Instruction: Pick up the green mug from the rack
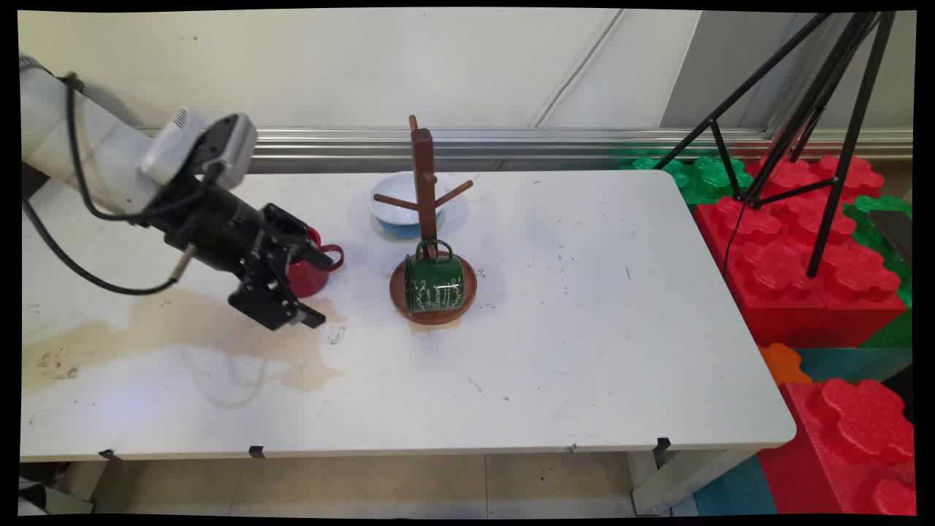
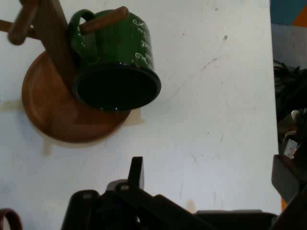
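My black gripper (image 1: pixel 321 291) hangs low over the table's left half, open, with nothing between its fingers. A red mug (image 1: pixel 313 272) stands on the table right behind it, partly hidden by the hand; its handle (image 2: pixel 9 218) shows at the hand view's bottom left corner. To the right stands a wooden mug tree (image 1: pixel 424 183) on a round base (image 2: pixel 53 110). A green mug (image 1: pixel 434 283) with white lettering hangs by its handle from a low peg, its mouth (image 2: pixel 117 88) turned toward the hand camera. The gripper (image 2: pixel 208 167) is a short way from the green mug.
A white bowl with a blue outside (image 1: pixel 400 208) sits behind the mug tree. A brown stain (image 1: pixel 182 332) spreads over the table's left side. Off the right edge stand a black tripod (image 1: pixel 818 124) and red and green foam blocks (image 1: pixel 796 248).
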Robot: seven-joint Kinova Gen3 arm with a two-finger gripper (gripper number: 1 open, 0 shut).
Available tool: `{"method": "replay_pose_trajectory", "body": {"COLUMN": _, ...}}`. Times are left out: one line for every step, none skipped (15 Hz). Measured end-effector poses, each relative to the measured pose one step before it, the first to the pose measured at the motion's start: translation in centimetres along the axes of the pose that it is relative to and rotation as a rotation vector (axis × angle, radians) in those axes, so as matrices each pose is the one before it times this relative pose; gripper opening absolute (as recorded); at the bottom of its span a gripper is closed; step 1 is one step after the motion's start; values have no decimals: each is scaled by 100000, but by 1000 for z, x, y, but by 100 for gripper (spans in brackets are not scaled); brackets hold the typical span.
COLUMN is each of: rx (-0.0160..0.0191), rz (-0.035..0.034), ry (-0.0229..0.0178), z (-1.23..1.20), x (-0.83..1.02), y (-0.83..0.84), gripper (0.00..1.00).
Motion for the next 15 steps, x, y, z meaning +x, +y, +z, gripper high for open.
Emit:
{"method": "replay_pose_trajectory", "body": {"rx": -51, "rz": -207, "ry": 98, "z": 676, "x": -22, "y": 98, "gripper": 100}}
{"method": "replay_pose_trajectory", "body": {"rx": 99, "rz": -169, "ry": 17, "z": 675, "x": -28, "y": 64, "gripper": 100}}
{"method": "replay_pose_trajectory", "body": {"rx": 179, "rz": -238, "ry": -152, "z": 648, "x": -87, "y": 78, "gripper": 100}}
{"method": "replay_pose_trajectory", "body": {"rx": 136, "rz": -213, "ry": -207, "z": 557, "x": -89, "y": 64, "gripper": 100}}
{"method": "replay_pose_trajectory", "body": {"rx": 173, "rz": -192, "ry": -201, "z": 623, "x": -103, "y": 79, "gripper": 100}}
{"method": "replay_pose_trajectory", "body": {"rx": 128, "rz": -192, "ry": -247, "z": 612, "x": -104, "y": 79, "gripper": 100}}
{"method": "replay_pose_trajectory", "body": {"rx": 96, "rz": -123, "ry": -161, "z": 520, "x": -97, "y": 84, "gripper": 100}}
{"method": "replay_pose_trajectory", "body": {"rx": 61, "rz": -231, "ry": -142, "z": 568, "x": -100, "y": 110, "gripper": 100}}
{"method": "replay_pose_trajectory", "body": {"rx": 69, "rz": -221, "ry": -113, "z": 524, "x": -88, "y": 101, "gripper": 100}}
{"method": "replay_pose_trajectory", "body": {"rx": 132, "rz": -237, "ry": -63, "z": 382, "x": -66, "y": 72, "gripper": 100}}
{"method": "replay_pose_trajectory", "body": {"rx": 209, "rz": -369, "ry": 19, "z": 386, "x": -77, "y": 57, "gripper": 100}}
{"method": "replay_pose_trajectory", "body": {"rx": 311, "rz": -439, "ry": 200, "z": 301, "x": -73, "y": 37, "gripper": 100}}
{"method": "replay_pose_trajectory", "body": {"rx": 292, "rz": -429, "ry": 358, "z": 204, "x": -86, "y": 28, "gripper": 100}}
{"method": "replay_pose_trajectory", "body": {"rx": 270, "rz": -483, "ry": 534, "z": 208, "x": -128, "y": 55, "gripper": 100}}
{"method": "replay_pose_trajectory", "body": {"rx": 209, "rz": -424, "ry": 579, "z": 158, "x": -129, "y": 52, "gripper": 100}}
